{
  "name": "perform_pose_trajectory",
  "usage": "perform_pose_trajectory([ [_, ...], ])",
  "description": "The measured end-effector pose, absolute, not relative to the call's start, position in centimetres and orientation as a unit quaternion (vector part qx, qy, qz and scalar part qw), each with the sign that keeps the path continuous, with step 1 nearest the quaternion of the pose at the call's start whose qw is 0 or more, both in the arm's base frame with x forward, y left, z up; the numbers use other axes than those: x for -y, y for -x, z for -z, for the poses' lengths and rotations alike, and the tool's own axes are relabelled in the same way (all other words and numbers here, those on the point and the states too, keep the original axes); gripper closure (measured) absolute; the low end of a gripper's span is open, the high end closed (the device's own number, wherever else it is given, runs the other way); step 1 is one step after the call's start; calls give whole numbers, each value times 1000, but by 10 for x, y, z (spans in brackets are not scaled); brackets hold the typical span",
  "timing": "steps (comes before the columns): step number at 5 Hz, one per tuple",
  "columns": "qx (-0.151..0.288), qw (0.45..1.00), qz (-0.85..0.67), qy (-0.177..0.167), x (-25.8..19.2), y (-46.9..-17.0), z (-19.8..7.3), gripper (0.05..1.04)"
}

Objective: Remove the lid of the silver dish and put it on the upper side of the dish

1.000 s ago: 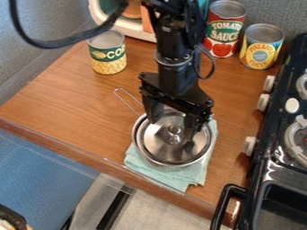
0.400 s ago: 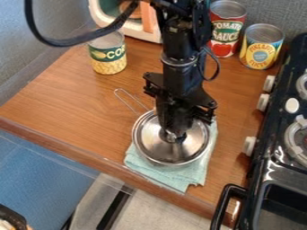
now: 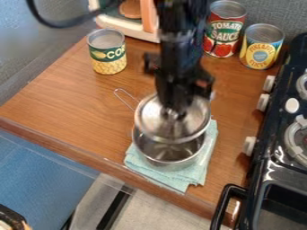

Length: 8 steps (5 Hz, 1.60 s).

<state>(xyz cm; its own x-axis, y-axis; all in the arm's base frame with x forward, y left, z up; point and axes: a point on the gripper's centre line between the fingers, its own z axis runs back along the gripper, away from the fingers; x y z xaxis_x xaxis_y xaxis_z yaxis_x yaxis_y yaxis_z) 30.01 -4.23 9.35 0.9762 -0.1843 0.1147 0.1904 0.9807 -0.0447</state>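
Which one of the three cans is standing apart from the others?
The leftmost can; the red can and the blue-and-yellow can stand close together.

The lid [image 3: 153,123] and dish [image 3: 174,155] are silver, the cloth [image 3: 180,180] pale aqua, the counter [image 3: 78,103] grained brown. Yellow kernels pattern the green-banded can [image 3: 108,56]. The gripper [image 3: 174,109] and stove [image 3: 269,164] are black, the knobs [image 3: 249,146] white.

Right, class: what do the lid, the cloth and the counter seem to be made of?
Lid: metal, probably steel, with a smooth polish, judging by its silvery sheen and bright highlights.
Cloth: woven fabric, perhaps cotton, matt pale green, lying in soft folds.
Counter: wood or a wood-look laminate, brown with streaky grain; the look leaves that open.
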Motion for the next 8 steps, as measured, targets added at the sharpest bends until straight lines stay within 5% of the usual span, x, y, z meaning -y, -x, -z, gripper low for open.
perform_pose_trajectory([
  [3, 54, 998, 30, 9, 25, -383, -71, 806],
  [6, 34, 999, 31, -1, 33, -401, -36, 765],
  [8, 39, 999, 28, -22, 35, -402, -31, 224],
])
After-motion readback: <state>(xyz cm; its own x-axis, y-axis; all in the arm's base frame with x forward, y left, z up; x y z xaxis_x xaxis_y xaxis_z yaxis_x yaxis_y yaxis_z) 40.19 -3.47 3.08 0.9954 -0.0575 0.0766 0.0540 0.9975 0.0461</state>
